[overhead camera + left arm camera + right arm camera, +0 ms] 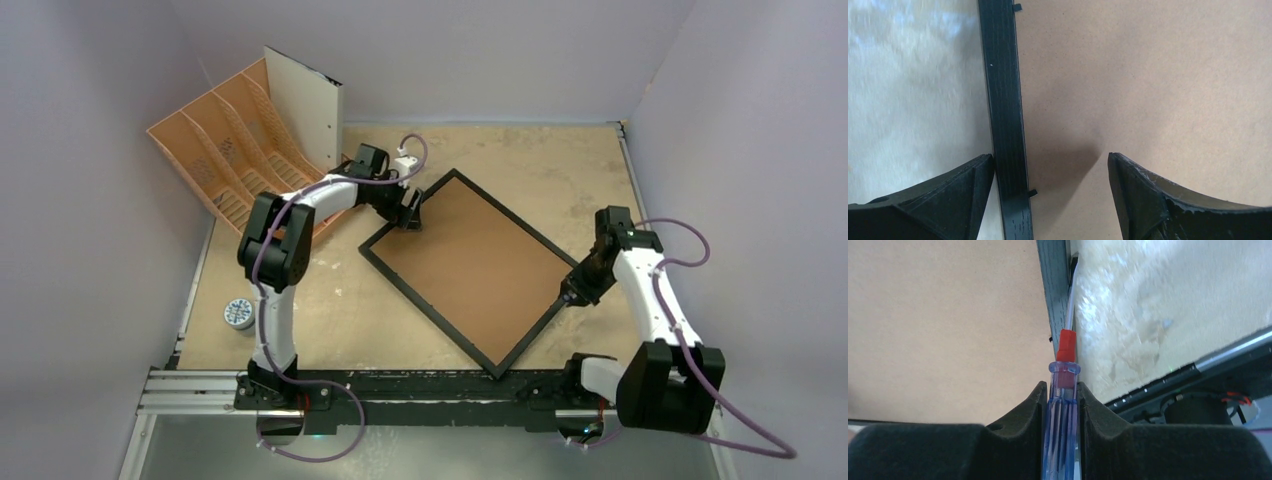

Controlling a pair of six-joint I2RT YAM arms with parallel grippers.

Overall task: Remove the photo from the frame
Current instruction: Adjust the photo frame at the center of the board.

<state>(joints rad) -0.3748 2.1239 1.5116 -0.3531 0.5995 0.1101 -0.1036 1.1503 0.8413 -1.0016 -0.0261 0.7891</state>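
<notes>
Orange file organiser at the bench's far-left corner. Left gripper, jaws wide apart, straddling the frame's left rail: one finger outside, one over the brown backing board. Frame mid-bench, skewed, backing up. Right gripper clamped on a blue-handled screwdriver, tip at the frame's right rail.

The frame looks matt, grained black, perhaps wood; the screwdriver handle glossy translucent plastic.

Right hand gripping screwdriver, tip beside frame
</notes>
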